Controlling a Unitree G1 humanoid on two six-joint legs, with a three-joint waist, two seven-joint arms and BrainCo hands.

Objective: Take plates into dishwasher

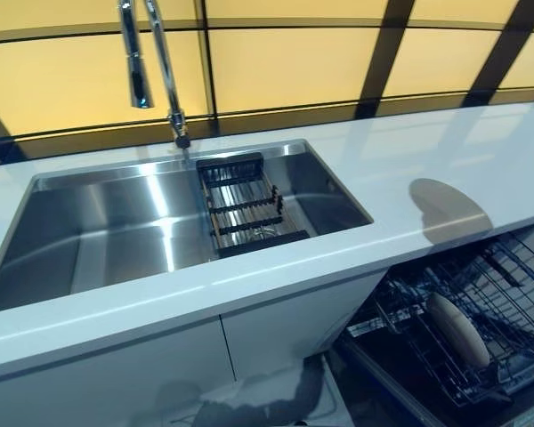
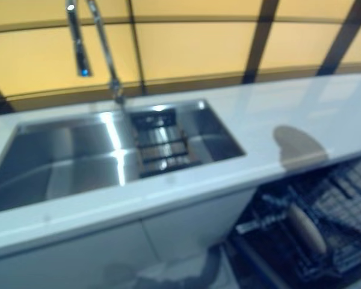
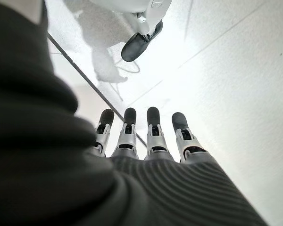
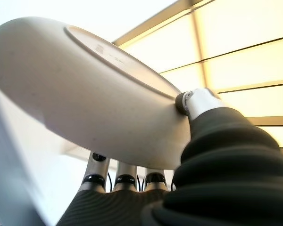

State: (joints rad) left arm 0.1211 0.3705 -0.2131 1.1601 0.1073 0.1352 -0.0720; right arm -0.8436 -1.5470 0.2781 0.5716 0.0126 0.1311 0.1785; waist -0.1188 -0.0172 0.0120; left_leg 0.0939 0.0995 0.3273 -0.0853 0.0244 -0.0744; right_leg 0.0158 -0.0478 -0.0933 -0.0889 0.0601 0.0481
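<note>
A long white countertop (image 1: pixel 481 169) runs beneath a yellow tiled wall, with a deep steel sink (image 1: pixel 98 231) set into it and a tall faucet (image 1: pixel 165 71) arching over the basin. A black wire drying rack (image 1: pixel 245 206) sits inside the sink at its right end. Below the counter to the right, the dishwasher rack (image 1: pixel 481 311) stands pulled out, with one pale plate (image 1: pixel 458 329) already standing on edge between its tines.

Neither hand appears in the head views. The right wrist view shows the right hand (image 4: pixel 198 101) clamped on a second white plate (image 4: pixel 85 99): the thumb presses against the bowl-shaped underside while the fingers (image 4: pixel 127 176) reach behind the rim to the inner face. The left hand (image 3: pixel 146 136) hangs over the pale floor, fingers straight and slightly apart, holding nothing.

The held plate looks like glazed ceramic: stiff, fairly heavy for its size, smooth enough to slide in a loose pinch, and likely to chip if knocked against the wire tines or the counter edge. A rim pinch such as this one seems the sound place to hold, leaving the far edge free to drop into a slot beside the racked plate.
</note>
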